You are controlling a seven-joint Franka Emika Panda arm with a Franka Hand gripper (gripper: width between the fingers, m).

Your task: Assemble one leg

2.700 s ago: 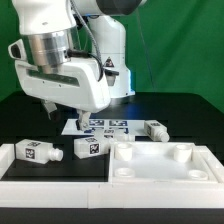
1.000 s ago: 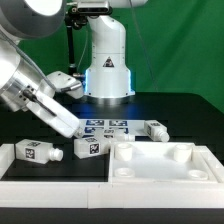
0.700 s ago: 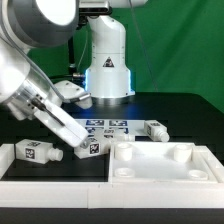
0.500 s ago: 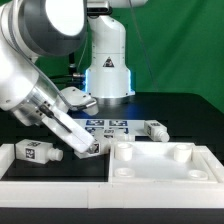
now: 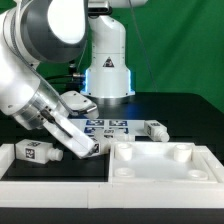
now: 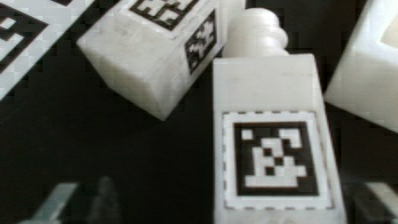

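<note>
One leg framed by an open tool

Wrist view:
- The leg (image 6: pixel 267 130) lies flat on the black desk (image 6: pixel 54 140). Its square tag faces up and its narrower round peg end points away from the camera.
- The tool (image 6: pixel 231 200) is spread wide. A blurred grey fingertip (image 6: pixel 75 200) shows on one side of the block and its partner on the other, each with a dark gap between it and the white plastic. Nothing is gripped.
- A neighbouring leg (image 6: pixel 151 50) sits at an angle just beside the peg end, with two tagged faces showing. Whether the two touch, I cannot tell.
- More white plastic shows on the opposite side. It is cut by the frame and cannot be identified.

Exterior view:
- The arm slants down from the exterior view's left, with the tool low over the desk. It sits at the near edge of the marker board (image 5: pixel 108 127), close to the left rim of the tabletop (image 5: pixel 165 175).
- The fingers hide most of the leg.
- The tabletop is a white tray with rimmed corner holes, at the front on the exterior view's right.
- A left-hand leg (image 5: pixel 33 152) lies near the tool, towards the exterior view's left.
- A far leg (image 5: pixel 155 130) lies beyond the tabletop, by the marker board's right end.
- The robot base (image 5: pixel 108 65) stands behind, against a green backdrop.
</note>
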